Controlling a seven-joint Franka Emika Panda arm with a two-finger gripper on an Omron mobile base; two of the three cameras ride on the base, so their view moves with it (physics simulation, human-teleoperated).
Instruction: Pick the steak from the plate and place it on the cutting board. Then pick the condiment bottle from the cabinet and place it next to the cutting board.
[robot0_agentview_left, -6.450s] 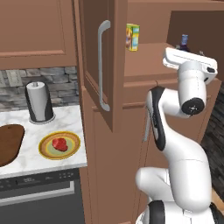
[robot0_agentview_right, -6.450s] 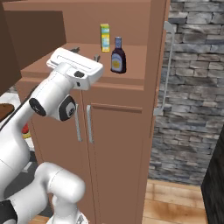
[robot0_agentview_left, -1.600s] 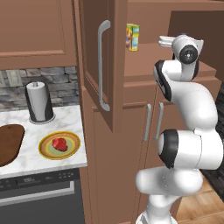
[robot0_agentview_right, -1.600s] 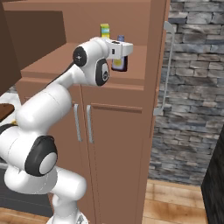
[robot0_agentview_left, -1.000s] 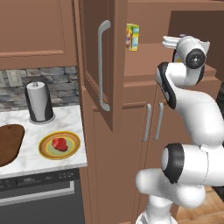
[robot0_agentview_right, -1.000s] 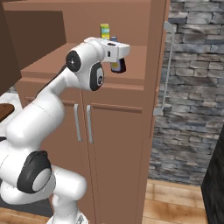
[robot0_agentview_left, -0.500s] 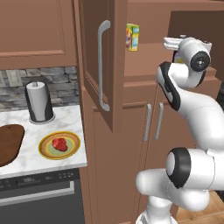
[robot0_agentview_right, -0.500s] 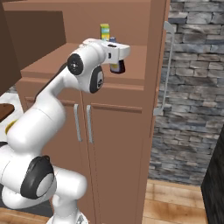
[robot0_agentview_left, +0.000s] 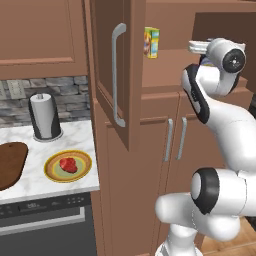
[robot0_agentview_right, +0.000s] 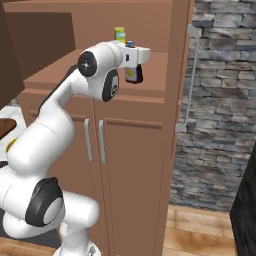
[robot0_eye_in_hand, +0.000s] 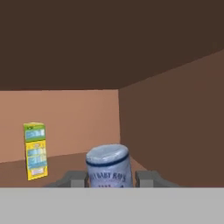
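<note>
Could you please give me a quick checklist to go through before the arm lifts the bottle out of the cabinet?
1. Hand around the bottle: ok, one finger on each side.
2. Fingers pressing the bottle firmly: cannot tell, their tips are cut off at the picture's edge.
3. Yellow box clear of the exit path: ok, it stands well aside.
4. Cabinet door open: ok.
5. Steak on the board: not ok, it lies on the plate.
6. Counter space beside the board: ok.
</note>
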